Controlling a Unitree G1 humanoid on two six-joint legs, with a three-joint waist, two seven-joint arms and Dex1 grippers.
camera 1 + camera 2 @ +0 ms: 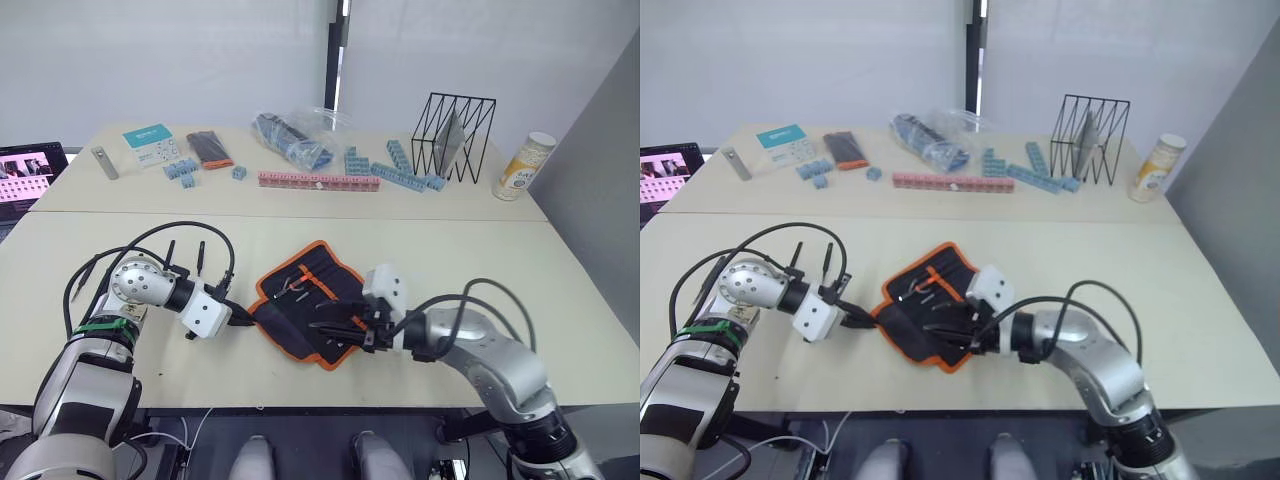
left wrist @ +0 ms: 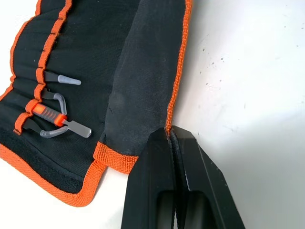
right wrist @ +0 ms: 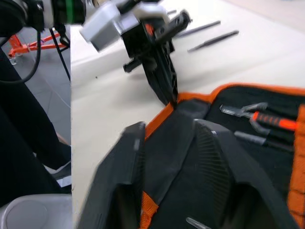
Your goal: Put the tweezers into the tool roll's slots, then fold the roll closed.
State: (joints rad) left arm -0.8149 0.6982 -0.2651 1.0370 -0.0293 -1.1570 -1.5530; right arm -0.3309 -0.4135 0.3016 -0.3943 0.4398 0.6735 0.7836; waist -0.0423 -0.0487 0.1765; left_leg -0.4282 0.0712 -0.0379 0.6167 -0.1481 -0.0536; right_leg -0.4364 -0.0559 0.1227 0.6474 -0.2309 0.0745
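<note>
L gripper pinched tight on the tool roll at its orange edge, near side of the table. R gripper fingers spread apart, low over the roll's flap. Looks like fold step starting, but tweezers lie loose by L arm; slots part filled. Next: let go of edge. Both forearms low, reaching inward.

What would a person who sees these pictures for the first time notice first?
First, the black tool roll with orange piping, lying open on the near table between the two arms. The left pincer is shut on the roll's folded flap, and the right pincer is open over its near end. Loose tweezers lie on the table beside the left arm.
</note>
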